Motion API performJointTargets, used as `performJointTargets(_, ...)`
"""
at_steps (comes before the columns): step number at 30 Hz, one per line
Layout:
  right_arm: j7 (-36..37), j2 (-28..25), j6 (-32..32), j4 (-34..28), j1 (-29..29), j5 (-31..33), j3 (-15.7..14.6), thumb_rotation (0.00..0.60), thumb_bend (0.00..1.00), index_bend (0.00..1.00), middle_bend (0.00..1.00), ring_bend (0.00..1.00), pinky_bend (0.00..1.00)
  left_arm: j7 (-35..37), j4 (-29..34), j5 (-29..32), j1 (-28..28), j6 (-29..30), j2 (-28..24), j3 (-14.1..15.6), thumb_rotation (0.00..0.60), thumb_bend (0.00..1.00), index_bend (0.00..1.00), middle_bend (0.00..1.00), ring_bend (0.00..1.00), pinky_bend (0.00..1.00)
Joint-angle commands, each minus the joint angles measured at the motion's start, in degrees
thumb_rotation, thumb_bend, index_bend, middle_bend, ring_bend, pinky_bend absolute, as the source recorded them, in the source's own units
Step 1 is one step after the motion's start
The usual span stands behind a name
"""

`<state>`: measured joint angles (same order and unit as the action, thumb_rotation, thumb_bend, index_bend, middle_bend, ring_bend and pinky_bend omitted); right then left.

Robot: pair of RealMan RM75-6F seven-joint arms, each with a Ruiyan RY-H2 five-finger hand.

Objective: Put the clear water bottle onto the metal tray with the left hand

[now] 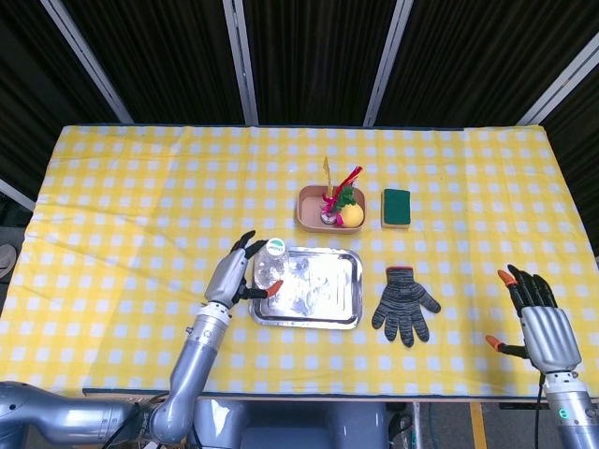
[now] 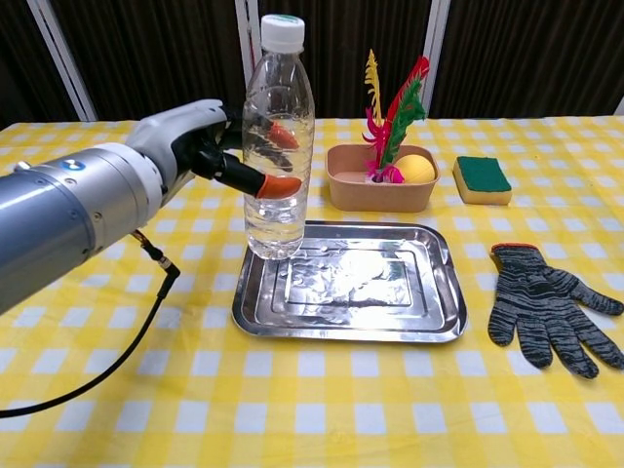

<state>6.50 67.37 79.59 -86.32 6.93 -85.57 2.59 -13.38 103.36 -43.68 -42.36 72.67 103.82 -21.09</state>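
Placement step: left hand (image 2: 200,146) grips the clear plastic water bottle (image 2: 278,146) upright over the shiny rectangular metal tray's (image 2: 409,317) left edge. Lower it, then release.

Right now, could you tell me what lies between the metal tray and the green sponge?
In the head view, only bare checked tablecloth separates the metal tray from the green sponge; the work glove sits below that stretch, right of the tray.

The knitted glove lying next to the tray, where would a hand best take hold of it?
Probably the orange-edged cuff of the grey glove. It lies flat with fingers splayed toward the table's near edge, so the cuff is the one bunched part to pinch from above. The idle right hand is on that side.
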Motion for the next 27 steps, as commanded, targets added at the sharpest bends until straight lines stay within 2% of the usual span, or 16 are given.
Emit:
performJointTargets(1,0.2,0.0,0.0,0.2,0.0,0.1,0.1,0.6,0.05,0.05,0.0,0.0,0.0,2.8,-4.5,1.5,-0.8,-3.4,2.5,-0.6,0.6,0.44,0.56,0.5,0.0,0.0)
performJointTargets(9,1.3,-0.1,-0.3,0.9,0.1,0.8,0.4,0.6,0.05,0.05,0.0,0.0,0.0,9.8,-11.6,0.1,-1.7,-11.0,5.6,-1.5,0.6,0.44,0.56,0.5,0.0,0.0)
performJointTargets(19,1.2,0.0,-0.7,0.8,0.3,0.4,0.1,0.6,0.05,0.05,0.0,0.0,0.0,10.7,-15.0,-2.9,-2.1,-12.7,7.5,-0.2,0.6,0.42,0.54,0.47,0.0,0.0)
performJointTargets(21,1.4,0.0,-0.6,0.8,0.3,0.4,0.1,0.6,0.05,0.05,0.0,0.0,0.0,10.2,-15.8,-3.5,-2.1,-12.6,7.8,0.4,0.6,0.4,0.52,0.45,0.0,0.0)
performJointTargets(24,1.8,-0.1,-0.4,0.9,0.2,0.5,0.2,0.6,0.05,0.05,0.0,0.0,0.0,10.0,-16.2,-3.1,-2.0,-13.2,8.0,0.7,0.6,0.32,0.44,0.37,0.0,0.0)
performJointTargets(27,2.0,-0.2,-0.4,0.9,0.1,0.8,0.3,0.6,0.05,0.05,0.0,0.0,0.0,9.1,-15.8,-1.9,-2.2,-15.1,7.2,1.1,0.6,0.24,0.29,0.27,0.0,0.0)
